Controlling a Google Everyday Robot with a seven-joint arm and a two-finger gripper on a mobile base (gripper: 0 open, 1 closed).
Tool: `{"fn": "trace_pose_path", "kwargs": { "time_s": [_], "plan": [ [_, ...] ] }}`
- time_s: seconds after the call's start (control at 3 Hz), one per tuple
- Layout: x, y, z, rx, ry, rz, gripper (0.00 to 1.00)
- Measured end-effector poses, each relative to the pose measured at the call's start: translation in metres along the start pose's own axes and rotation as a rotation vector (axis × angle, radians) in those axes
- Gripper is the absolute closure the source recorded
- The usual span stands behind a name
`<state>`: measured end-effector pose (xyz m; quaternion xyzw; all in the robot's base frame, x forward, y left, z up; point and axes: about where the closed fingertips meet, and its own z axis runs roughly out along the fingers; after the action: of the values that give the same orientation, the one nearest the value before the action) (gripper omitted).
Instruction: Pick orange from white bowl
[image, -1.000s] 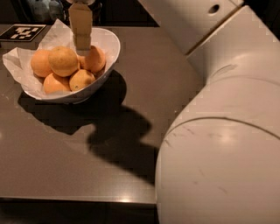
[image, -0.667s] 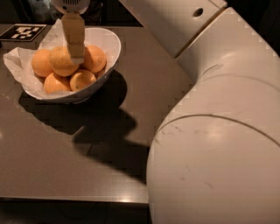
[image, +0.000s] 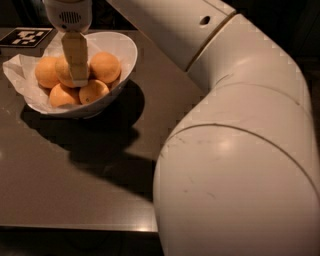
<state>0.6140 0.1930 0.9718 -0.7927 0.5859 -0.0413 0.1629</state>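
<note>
Orange (image: 63, 75) looks round, seemingly under hand (image: 79, 80), in bowl (image: 127, 50).

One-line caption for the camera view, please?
Gripper poised among five oranges in the paper-lined white bowl on a dark table.

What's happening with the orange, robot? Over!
Gripper low in white bowl, at the middle orange. Orange not lifted. Packed round by four more oranges.

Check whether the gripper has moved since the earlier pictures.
Yes. The gripper has shifted left over the white bowl, away from the bowl's right rim and toward its middle.
</note>
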Motion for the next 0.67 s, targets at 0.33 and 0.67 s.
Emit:
{"fn": "trace_pose_path", "kwargs": {
  "time_s": [0.33, 0.67],
  "plan": [
    [-0.0057, -0.0006, 0.0088, -0.019, -0.002, -0.001, 0.13],
    [-0.0050, -0.0037, 0.0161, -0.036, -0.001, 0.006, 0.27]
  ]
}}
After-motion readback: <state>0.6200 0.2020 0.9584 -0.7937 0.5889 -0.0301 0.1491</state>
